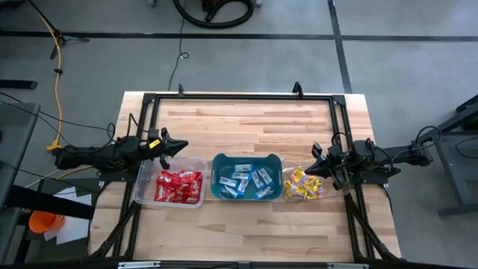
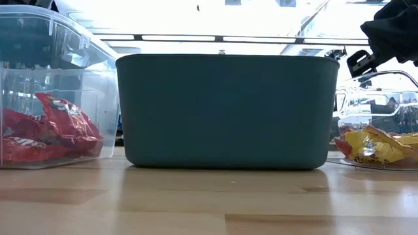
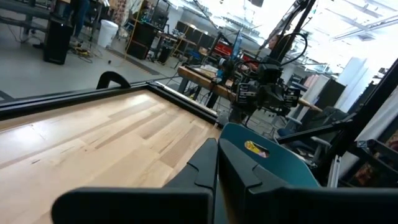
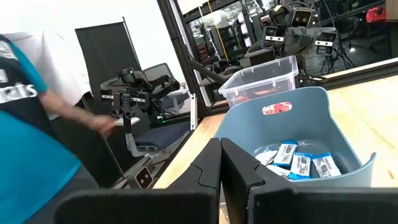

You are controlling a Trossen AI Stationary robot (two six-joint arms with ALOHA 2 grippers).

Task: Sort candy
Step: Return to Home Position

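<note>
Bare table (image 1: 246, 123) lies open across the upper middle. Lower middle, left clear bin (image 1: 142, 184), teal tub (image 1: 247, 156) and right clear bin (image 1: 284, 176) form a close-set barrier, with left gripper (image 1: 183, 147) and right gripper (image 1: 310, 167) at its ends.

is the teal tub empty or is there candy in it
Not empty. The teal tub holds blue-and-white packets lying on its bottom, seen from above and from the right wrist; well short of full.

Low view: teal tub (image 2: 222, 111) wall hides everything inside it. Left of tub, clear bin (image 2: 65, 72) of red candy (image 2: 49, 127) cut by picture edge; yellow candy (image 2: 375, 147) right of tub likewise. From above, wrapper print on blue-and-white candy (image 1: 245, 181) in tub too small to read.
</note>
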